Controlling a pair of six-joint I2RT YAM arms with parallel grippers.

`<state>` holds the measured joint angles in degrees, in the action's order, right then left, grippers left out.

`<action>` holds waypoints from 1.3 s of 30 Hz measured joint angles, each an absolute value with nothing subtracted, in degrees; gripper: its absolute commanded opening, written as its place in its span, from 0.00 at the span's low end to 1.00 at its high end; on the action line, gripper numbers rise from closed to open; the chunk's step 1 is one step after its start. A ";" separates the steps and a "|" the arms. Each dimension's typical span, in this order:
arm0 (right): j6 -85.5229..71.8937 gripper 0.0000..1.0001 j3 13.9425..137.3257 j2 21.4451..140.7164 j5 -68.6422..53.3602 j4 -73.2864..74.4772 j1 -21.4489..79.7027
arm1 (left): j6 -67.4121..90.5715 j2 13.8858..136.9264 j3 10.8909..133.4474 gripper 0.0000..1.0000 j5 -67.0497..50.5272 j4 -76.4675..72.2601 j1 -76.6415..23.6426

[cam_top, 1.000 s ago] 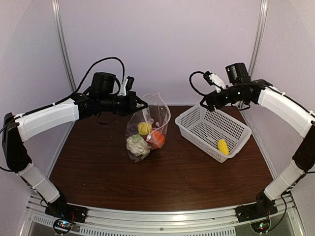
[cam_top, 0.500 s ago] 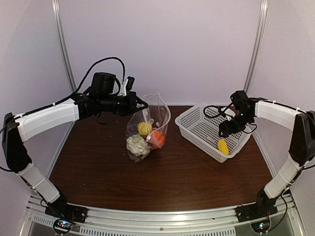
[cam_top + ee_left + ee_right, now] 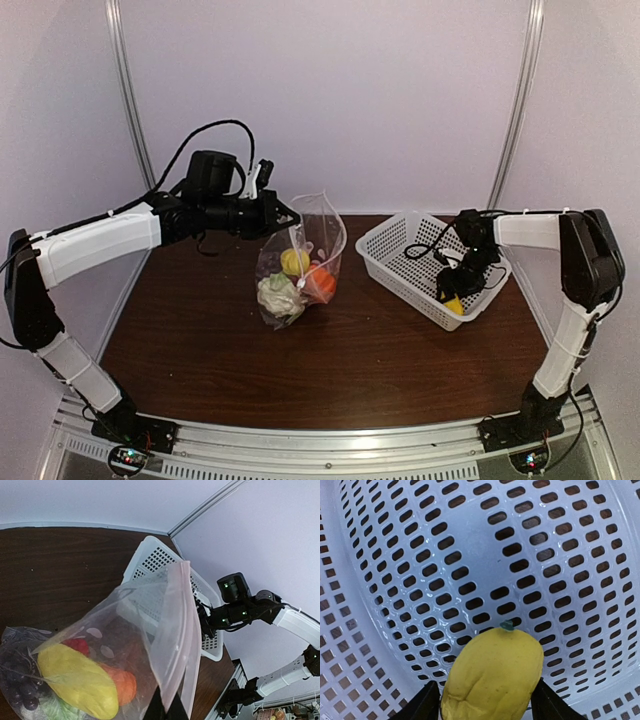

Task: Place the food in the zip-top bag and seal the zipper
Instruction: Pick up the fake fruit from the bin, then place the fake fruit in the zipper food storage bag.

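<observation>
1. The table [image 3: 330, 370] is brown wood. The basket and the bag sit close together on it.
2. The basket [image 3: 405, 255] is white with lots of holes. It has one yellow piece in it, at the near corner.
3. The bag [image 3: 322, 222] is clear and crinkly. It looks soft and floppy, so it needs holding by the top edge. Most of the food [image 3: 80, 680] is inside it, down at the bottom.
4. The left gripper [image 3: 282, 214] is pinched closed on the bag's top edge. It holds the bag up with the mouth open.
5. The right gripper [image 3: 456, 290] is down in the basket. It is open, with one finger on each side of the yellow piece. I cannot tell if it is squeezing yet.
6. The yellow piece [image 3: 492, 675] looks light, smooth and round, so it could slip. I would grab it across its fat middle.
7. The zipper [image 3: 176, 645] is a thin strip along the bag's mouth. It is not pressed shut.
</observation>
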<state>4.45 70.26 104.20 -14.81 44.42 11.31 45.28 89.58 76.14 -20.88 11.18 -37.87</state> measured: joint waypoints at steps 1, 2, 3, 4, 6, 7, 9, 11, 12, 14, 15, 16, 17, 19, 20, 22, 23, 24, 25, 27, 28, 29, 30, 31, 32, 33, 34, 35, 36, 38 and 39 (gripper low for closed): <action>4.14 0.60 70.26 104.55 -15.11 44.49 11.31 | 45.28 89.58 76.07 0.00 -20.86 11.16 -37.87; 4.08 0.58 70.26 104.68 -15.27 44.58 11.31 | 45.28 89.56 76.03 0.00 -20.86 11.18 -37.87; 3.99 0.57 70.26 104.71 -15.46 44.64 11.31 | 45.25 89.54 75.96 0.00 -20.82 11.16 -37.87; 3.81 0.54 70.30 104.68 -15.64 44.69 11.31 | 45.25 89.54 75.94 0.00 -20.82 11.18 -37.87; 3.51 0.48 70.67 104.68 -15.84 44.80 11.31 | 45.21 89.54 75.83 0.00 -20.82 11.18 -37.87; 3.55 0.45 70.78 104.62 -15.86 44.82 11.31 | 45.17 89.54 75.83 0.00 -20.80 11.18 -37.87; 2.96 0.42 70.98 104.29 -16.10 44.88 11.31 | 45.08 89.54 75.83 0.00 -20.82 11.14 -37.87; 3.20 0.42 71.57 103.83 -16.27 45.32 11.31 | 45.06 89.54 75.83 0.00 -20.84 11.14 -37.87; 3.27 0.42 72.14 103.55 -16.36 45.60 11.31 | 45.06 89.54 75.83 0.00 -20.84 11.14 -37.87; 3.27 0.39 73.41 102.76 -16.86 45.76 11.31 | 45.06 89.54 75.83 0.00 -20.88 11.07 -37.87; 3.27 0.39 74.28 102.19 -17.34 45.82 11.31 | 45.04 89.54 75.83 0.00 -20.88 11.03 -37.87; 3.27 0.37 75.59 101.36 -18.33 45.87 11.31 | 45.01 89.54 75.83 0.00 -20.88 11.03 -37.87; 3.27 0.36 76.25 100.90 -18.72 45.82 11.31 | 44.99 89.54 75.83 0.00 -20.88 11.00 -37.87; 3.25 0.34 78.43 99.50 -20.67 45.63 11.31 | 44.95 89.54 75.83 0.00 -20.88 11.03 -37.87; 3.22 0.33 79.59 98.65 -21.89 45.34 11.31 | 44.95 89.54 75.83 0.00 -20.88 11.03 -37.87; 3.18 0.33 81.80 96.68 -24.62 44.25 11.35 | 44.93 89.54 75.83 0.00 -20.88 11.03 -37.87; 3.14 0.34 82.67 95.72 -25.93 43.51 11.49 | 44.93 89.54 75.83 0.00 -20.88 11.03 -37.87; 3.07 0.34 83.48 94.72 -27.38 42.52 11.77 | 44.93 89.54 75.83 0.00 -20.86 11.03 -37.87; 2.98 0.34 84.18 93.73 -28.77 41.54 11.97 | 44.93 89.54 75.83 0.00 -20.86 11.03 -37.87; 2.63 0.35 85.14 91.96 -31.64 39.16 12.78 | 44.93 89.54 75.83 0.00 -20.84 11.03 -37.87; 2.39 0.35 85.25 91.13 -32.93 37.67 13.45 | 44.93 89.54 75.83 0.00 -20.84 11.03 -37.87; 2.22 0.35 85.25 90.50 -33.87 36.64 14.20 | 44.93 89.54 75.83 0.00 -20.84 11.03 -37.87; 1.80 0.35 85.23 89.78 -34.76 35.18 15.38 | 44.93 89.54 75.83 0.00 -20.84 11.03 -37.87; 1.50 0.35 85.14 89.17 -35.42 33.78 16.69 | 44.93 89.54 75.83 0.00 -20.84 11.05 -37.87; 1.23 0.36 84.93 88.58 -36.14 32.23 18.13 | 44.93 89.54 75.83 0.00 -20.86 11.05 -37.87; 1.15 0.36 84.68 88.14 -36.62 31.09 19.38 | 44.93 89.54 75.83 0.00 -20.86 11.05 -37.87; 1.02 0.36 84.33 87.61 -37.32 29.87 20.97 | 44.93 89.54 75.83 0.00 -20.86 11.05 -37.87; 0.99 0.36 84.05 87.26 -37.78 28.91 22.50 | 44.93 89.54 75.83 0.00 -20.86 11.07 -37.87; 1.04 0.36 83.94 87.09 -38.15 28.38 23.73 | 44.93 89.54 75.83 0.00 -20.86 11.07 -37.87; 1.23 0.36 83.83 87.02 -38.72 27.14 26.92 | 44.93 89.54 75.83 0.00 -20.86 11.07 -37.87; 1.37 0.36 83.79 87.02 -38.81 26.63 28.45 | 44.93 89.54 75.83 0.00 -20.86 11.09 -37.87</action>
